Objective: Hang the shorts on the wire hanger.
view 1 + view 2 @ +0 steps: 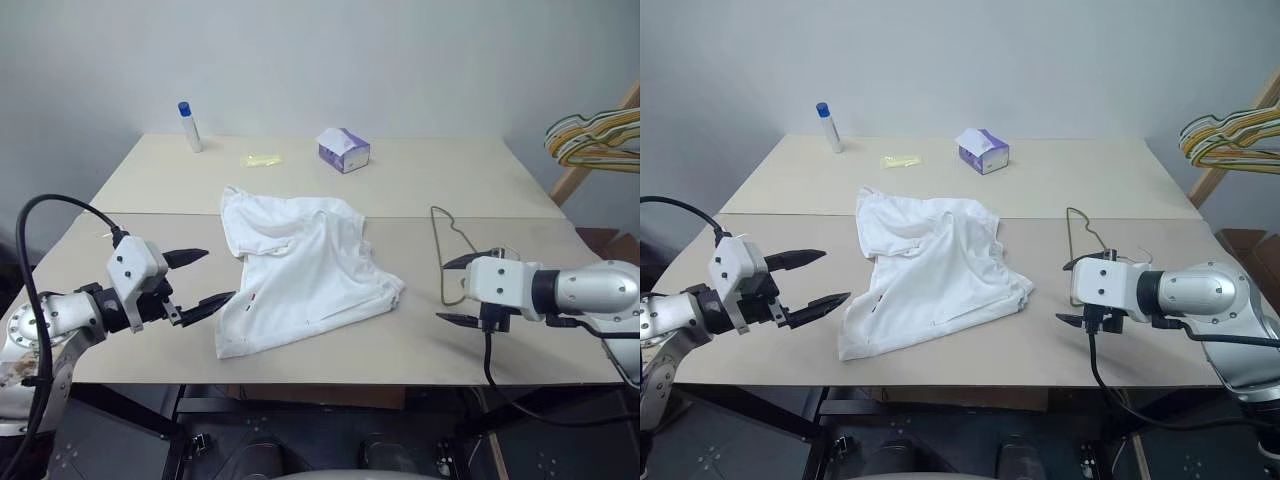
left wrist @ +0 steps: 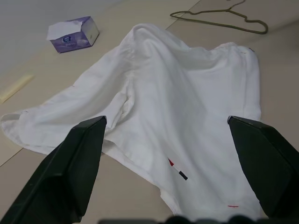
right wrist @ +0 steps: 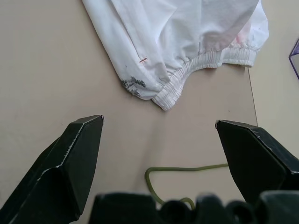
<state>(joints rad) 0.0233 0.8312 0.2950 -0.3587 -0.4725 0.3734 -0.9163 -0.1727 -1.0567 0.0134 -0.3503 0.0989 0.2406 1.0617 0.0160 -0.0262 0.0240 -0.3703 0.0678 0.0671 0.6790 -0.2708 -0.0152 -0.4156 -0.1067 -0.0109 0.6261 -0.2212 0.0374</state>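
While both grippers, left gripper (image 1: 198,278) and right gripper (image 1: 459,290), are hovering with jaws wide open and empty, shorts (image 1: 300,265) lying mid-worktop (image 1: 150,190), wire hanger (image 1: 452,240) flat beside right gripper; probably grab hanger first, then waistband.

The left gripper (image 1: 203,279) has two tapered, matte black, wedge-shaped fingers set on a boxy white housing with small dark screw holes; behind it sits a black collar, then a silver-grey rounded metal forearm; a thick black cable loops over that arm. The right gripper (image 1: 458,291) has the same black fingers, a white block, a black ring, a smooth silver casing; a black cable hangs below.
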